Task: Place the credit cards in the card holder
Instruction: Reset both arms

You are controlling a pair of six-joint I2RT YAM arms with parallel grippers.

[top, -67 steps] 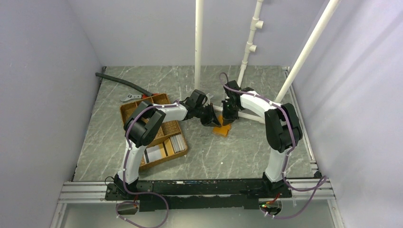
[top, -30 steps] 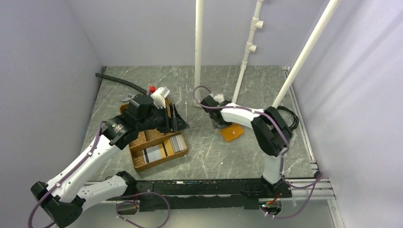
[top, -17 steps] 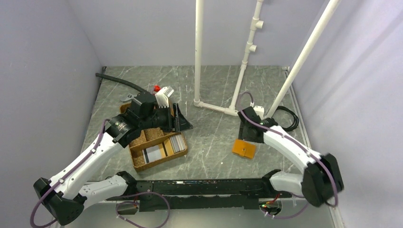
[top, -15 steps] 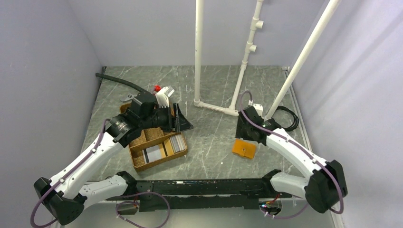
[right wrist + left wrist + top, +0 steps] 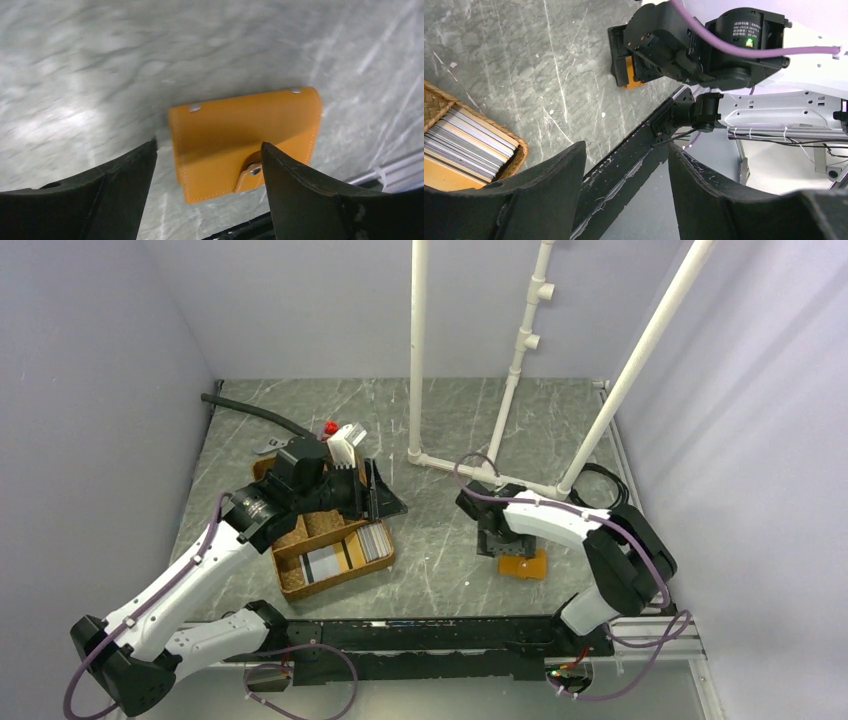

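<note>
**Item 1: card holder**. Orange-tan, flat on the grey marbled table, right of centre and towards the near edge. In the right wrist view we note stitched edges, two small rivets along one side and a snap tab on the opposite side. The left wrist view shows part of it, the rest hidden under the right arm's black wrist.

**Item 2: credit cards**. We see a grey-white stack standing on edge in the near right compartment of the woven tray, with another grey card lying flat in the compartment to its left. The tray sits left of centre, well apart from the holder. The left wrist view shows the stack's edges just inside the tray wall.

**Item 3: right gripper**. It is directly above the holder, jaws spread wide, one finger over it and the other off one end. It grips nothing, and we cannot tell whether it touches the leather.

**Item 4: left gripper**. It is raised over the tray's far right corner, jaws wide and empty.

**Item 5: surroundings.** White pipes stand at the far side, and a black hose lies far left.
</note>
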